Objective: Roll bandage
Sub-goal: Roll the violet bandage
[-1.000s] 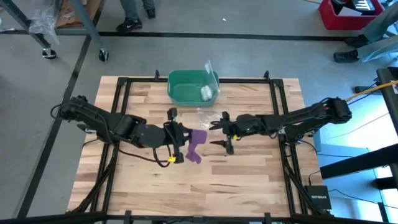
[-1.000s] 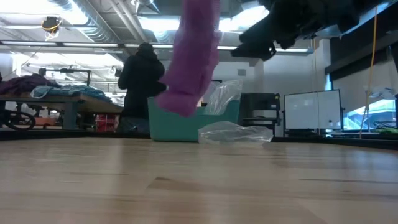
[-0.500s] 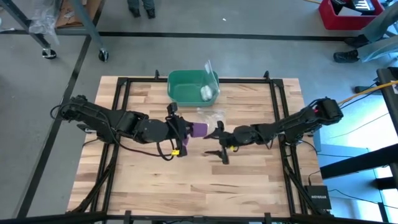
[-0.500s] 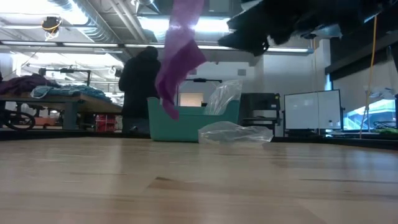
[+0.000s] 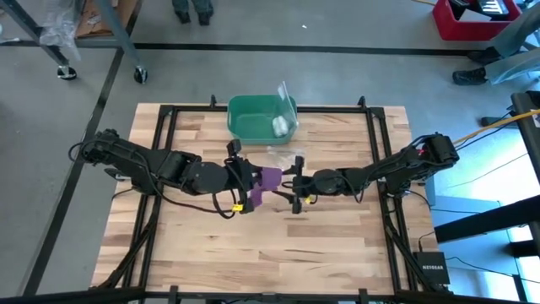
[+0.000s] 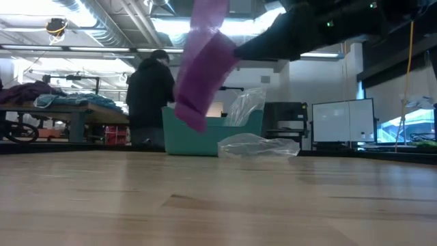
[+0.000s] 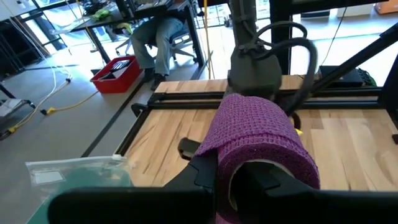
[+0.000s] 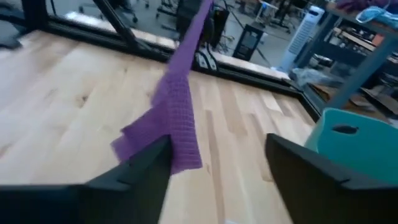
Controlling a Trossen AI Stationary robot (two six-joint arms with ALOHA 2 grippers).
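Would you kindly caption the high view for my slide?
Left claw shut on the purple bandage while the open right claw closes in.

Purple bandage (image 5: 267, 179) (woven mesh texture), teal-green bin (image 5: 257, 118), pale wood table (image 5: 337, 236)

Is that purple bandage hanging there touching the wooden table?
Apart. The low view shows the bandage hanging with its lowest end clear of the table, the green bin behind showing through the gap.

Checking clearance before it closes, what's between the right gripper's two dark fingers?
In the right wrist view, mostly bare wooden table shows between them; the purple fabric bandage hangs partly in the gap beside one finger.
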